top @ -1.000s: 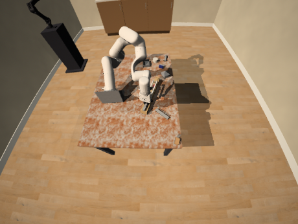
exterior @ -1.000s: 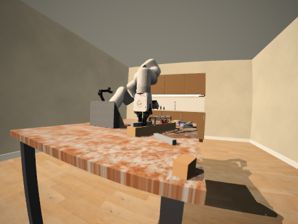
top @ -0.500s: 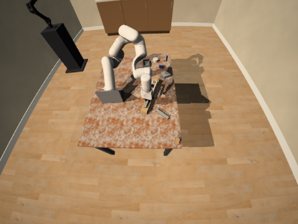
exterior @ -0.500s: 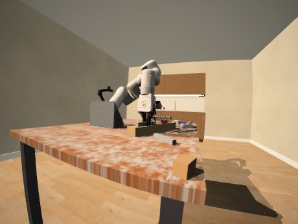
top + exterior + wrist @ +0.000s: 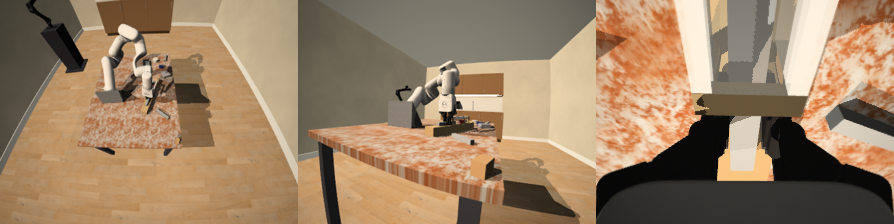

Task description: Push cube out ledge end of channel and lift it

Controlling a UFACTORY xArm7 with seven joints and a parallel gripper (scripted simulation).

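The wooden channel (image 5: 151, 95) lies slantwise on the table's right half. It also shows in the exterior view (image 5: 448, 129). In the wrist view its two pale walls (image 5: 693, 45) run away from me, and a brown cross lip (image 5: 748, 104) closes the near end. My gripper (image 5: 746, 147) points straight down over this near end and is shut on a thin grey stick (image 5: 743, 142). The stick reaches past the lip along the channel. The small grey shape at the near end is the stick's own near end. Grey shapes inside the channel (image 5: 741, 75) are unclear.
A loose grey bar (image 5: 162, 113) lies on the table just right of the channel's near end. A small tan block (image 5: 177, 140) sits at the front right table corner. Several small objects (image 5: 160, 66) crowd the far end. The grey arm base (image 5: 109, 96) stands to the left.
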